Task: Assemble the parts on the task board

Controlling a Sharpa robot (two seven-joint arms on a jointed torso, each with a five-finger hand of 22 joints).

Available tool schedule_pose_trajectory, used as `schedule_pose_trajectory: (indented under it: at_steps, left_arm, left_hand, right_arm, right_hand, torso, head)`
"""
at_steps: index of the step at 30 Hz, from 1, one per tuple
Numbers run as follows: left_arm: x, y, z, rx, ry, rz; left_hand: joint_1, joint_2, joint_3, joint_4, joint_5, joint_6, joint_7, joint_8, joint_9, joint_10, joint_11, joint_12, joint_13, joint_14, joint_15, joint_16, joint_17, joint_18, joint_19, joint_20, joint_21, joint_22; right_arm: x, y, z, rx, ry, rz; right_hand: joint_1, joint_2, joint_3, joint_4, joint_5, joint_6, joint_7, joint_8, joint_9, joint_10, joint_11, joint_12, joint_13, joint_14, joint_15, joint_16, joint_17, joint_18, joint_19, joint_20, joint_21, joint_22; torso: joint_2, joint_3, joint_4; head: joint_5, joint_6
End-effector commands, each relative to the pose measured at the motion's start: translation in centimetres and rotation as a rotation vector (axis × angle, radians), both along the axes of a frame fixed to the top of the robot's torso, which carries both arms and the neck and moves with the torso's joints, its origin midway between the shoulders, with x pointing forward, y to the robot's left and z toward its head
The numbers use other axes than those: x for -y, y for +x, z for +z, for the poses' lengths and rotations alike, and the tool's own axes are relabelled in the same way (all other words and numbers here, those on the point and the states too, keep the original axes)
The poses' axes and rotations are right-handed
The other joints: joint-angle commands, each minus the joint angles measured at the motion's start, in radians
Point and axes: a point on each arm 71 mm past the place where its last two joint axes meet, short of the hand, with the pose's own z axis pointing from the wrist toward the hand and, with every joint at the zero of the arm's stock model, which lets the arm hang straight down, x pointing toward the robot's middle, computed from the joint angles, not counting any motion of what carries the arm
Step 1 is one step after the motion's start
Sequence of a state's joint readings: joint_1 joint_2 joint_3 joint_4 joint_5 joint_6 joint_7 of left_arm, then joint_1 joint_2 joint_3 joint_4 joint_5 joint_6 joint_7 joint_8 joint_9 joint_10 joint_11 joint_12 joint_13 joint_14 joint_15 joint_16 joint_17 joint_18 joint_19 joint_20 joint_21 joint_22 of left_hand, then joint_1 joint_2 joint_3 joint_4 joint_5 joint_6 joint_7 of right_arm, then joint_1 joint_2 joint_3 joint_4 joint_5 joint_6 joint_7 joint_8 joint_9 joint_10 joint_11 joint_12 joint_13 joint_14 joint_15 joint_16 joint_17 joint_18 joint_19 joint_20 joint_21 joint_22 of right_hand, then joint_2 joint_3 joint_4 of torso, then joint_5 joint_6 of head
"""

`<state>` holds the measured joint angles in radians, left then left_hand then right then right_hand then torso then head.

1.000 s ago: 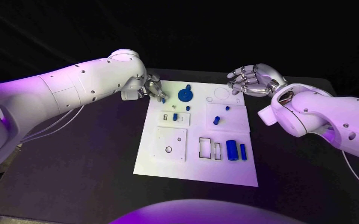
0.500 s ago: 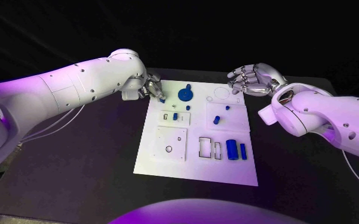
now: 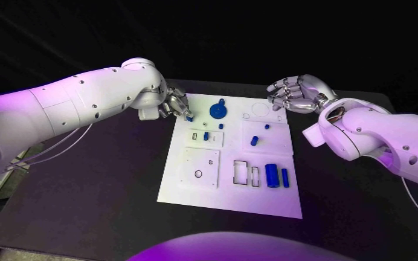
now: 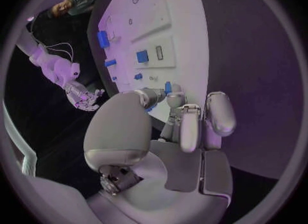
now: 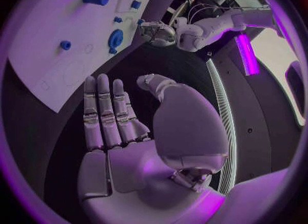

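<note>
Two hands in frame, both near the far end of the task board (image 3: 228,196). Left hand (image 3: 177,104) sits at the board's far left corner, fingertips (image 4: 168,99) pinching a small blue part (image 4: 167,87) just at the board edge; the left wrist view shows the part caught between thumb and finger, other fingers curled alongside. Right hand (image 3: 296,93) hovers off the board's far right corner, fingers apart and lightly bent, palm bare, holding nothing; the right wrist view shows it clear of the board. On the board: round blue disc part (image 3: 218,112) near the far middle, just beside the left hand; small blue peg (image 3: 205,135) in the left block; another small blue piece (image 3: 254,141) mid-right; two blue upright bars (image 3: 272,175) side by side near the right edge, beside two empty rectangular slots (image 3: 238,173). Square plate (image 3: 199,168) on the near left.
</note>
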<state>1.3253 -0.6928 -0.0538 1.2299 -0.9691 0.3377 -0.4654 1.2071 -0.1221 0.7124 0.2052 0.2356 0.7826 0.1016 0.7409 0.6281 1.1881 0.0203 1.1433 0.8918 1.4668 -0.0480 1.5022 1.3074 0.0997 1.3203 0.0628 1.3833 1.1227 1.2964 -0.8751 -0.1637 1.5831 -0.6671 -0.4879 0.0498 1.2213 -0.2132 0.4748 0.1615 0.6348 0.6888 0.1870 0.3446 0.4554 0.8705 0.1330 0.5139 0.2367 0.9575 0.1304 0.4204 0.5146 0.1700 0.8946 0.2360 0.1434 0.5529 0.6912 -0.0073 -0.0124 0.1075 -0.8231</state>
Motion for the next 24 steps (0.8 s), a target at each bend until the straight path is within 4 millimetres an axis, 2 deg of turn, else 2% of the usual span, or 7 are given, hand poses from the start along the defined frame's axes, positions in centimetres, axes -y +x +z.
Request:
schedule_pose_trajectory:
  at_steps: [1,6,11,14,16,24]
  left_arm:
    - [0.2,-0.7,0.3,0.0,-0.058,0.021]
    - [0.4,-1.6,0.8,0.05,-0.071,0.0]
    - [0.6,-2.4,0.9,0.088,-0.071,-0.021]
    - [0.8,-2.7,0.7,0.107,-0.063,-0.033]
    - [1.0,-3.0,0.5,0.115,-0.057,-0.041]
    - [1.7,-4.0,-0.4,0.145,-0.012,-0.089]
  left_hand:
    - [-0.017,-0.002,0.161,-0.151,0.007,0.004,-0.005,0.007,0.046,0.009,-0.002,0.008,0.004,0.074,0.005,0.005,0.189,-0.01,0.003,0.004,0.007,0.005]
    - [-0.031,-0.016,0.194,-0.17,0.012,0.011,-0.009,0.017,0.051,0.023,-0.007,0.016,0.014,0.078,0.0,0.011,0.196,-0.013,0.012,0.001,0.015,0.02]
    - [-0.046,-0.03,0.213,-0.178,0.022,0.02,-0.013,0.024,0.054,0.035,-0.01,0.022,0.022,0.081,-0.003,0.017,0.202,-0.015,0.019,-0.002,0.02,0.031]
    - [-0.07,-0.049,0.236,-0.183,0.06,0.033,-0.021,0.04,0.062,0.049,-0.017,0.028,0.029,0.083,-0.009,0.02,0.206,-0.017,0.026,-0.007,0.026,0.042]
    - [-0.087,-0.06,0.247,-0.187,0.101,0.038,-0.025,0.052,0.069,0.057,-0.022,0.03,0.033,0.084,-0.013,0.021,0.208,-0.018,0.029,-0.011,0.029,0.048]
    - [-0.097,-0.066,0.252,-0.191,0.125,0.042,-0.029,0.058,0.073,0.063,-0.025,0.032,0.037,0.085,-0.016,0.022,0.208,-0.019,0.033,-0.014,0.032,0.055]
  right_arm:
    - [0.0,0.0,0.0,0.005,-0.007,0.01]
    - [0.1,0.1,0.0,0.005,-0.008,0.007]
    - [0.2,0.1,-0.1,0.005,-0.008,0.004]
    - [0.2,0.1,-0.1,0.006,-0.009,0.002]
    - [0.2,0.1,-0.1,0.007,-0.009,0.002]
    - [0.2,0.1,-0.2,0.001,-0.008,0.005]
  right_hand:
    - [0.001,0.006,-0.004,0.003,0.0,0.007,0.068,0.004,-0.001,-0.06,0.055,0.006,-0.001,-0.005,0.001,-0.005,-0.001,0.01,0.003,0.003,-0.006,-0.001]
    - [0.001,0.006,-0.005,0.004,0.0,0.007,0.068,0.004,-0.001,-0.061,0.055,0.007,-0.002,-0.005,0.001,-0.005,-0.001,0.01,0.003,0.003,-0.007,-0.002]
    - [0.001,0.006,-0.005,0.004,0.0,0.007,0.068,0.004,-0.001,-0.061,0.055,0.007,-0.002,-0.005,0.001,-0.005,-0.001,0.01,0.003,0.003,-0.007,-0.002]
    - [0.001,0.006,-0.005,0.004,0.0,0.007,0.068,0.004,-0.001,-0.061,0.055,0.007,-0.002,-0.005,0.001,-0.005,-0.001,0.01,0.003,0.003,-0.007,-0.002]
    - [0.001,0.006,-0.005,0.004,0.0,0.007,0.068,0.004,-0.001,-0.061,0.055,0.007,-0.002,-0.005,0.001,-0.005,-0.001,0.01,0.003,0.003,-0.007,-0.002]
    - [0.001,0.006,-0.005,0.004,0.0,0.007,0.068,0.004,-0.001,-0.061,0.055,0.007,-0.002,-0.005,0.001,-0.005,-0.001,0.01,0.003,0.003,-0.007,-0.002]
  torso:
    - [-0.001,0.0001,0.0013]
    - [0.0,0.0009,0.0006]
    - [0.0,-0.0001,0.002]
    - [-0.001,0.0002,0.0024]
    - [-0.001,0.0001,0.0029]
    - [0.001,-0.0008,-0.0003]
  head:
    - [-0.001,-0.001]
    - [0.002,-0.001]
    - [0.001,-0.003]
    - [0.002,-0.003]
    - [0.003,-0.003]
    - [0.003,-0.004]
